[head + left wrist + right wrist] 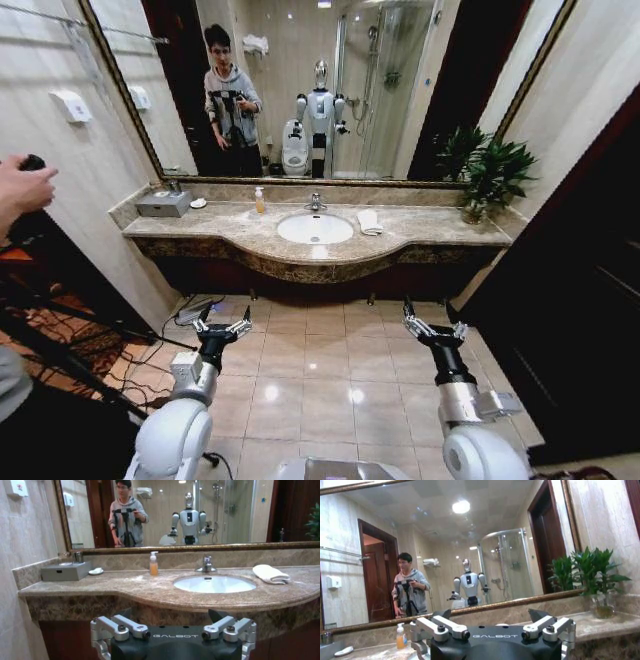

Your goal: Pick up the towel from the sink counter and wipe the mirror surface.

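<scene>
A folded white towel lies on the brown marble sink counter, just right of the oval basin; the left wrist view shows the towel beside the basin. The wide bronze-framed mirror fills the wall above. My left gripper and right gripper both hang open over the floor, well in front of the counter, with nothing in them. The left gripper and right gripper appear open in their wrist views.
A soap bottle, a chrome faucet, a grey box and a small white dish stand on the counter. A potted plant sits at its right end. A dark door is on the right; a tripod and a person's hand on the left.
</scene>
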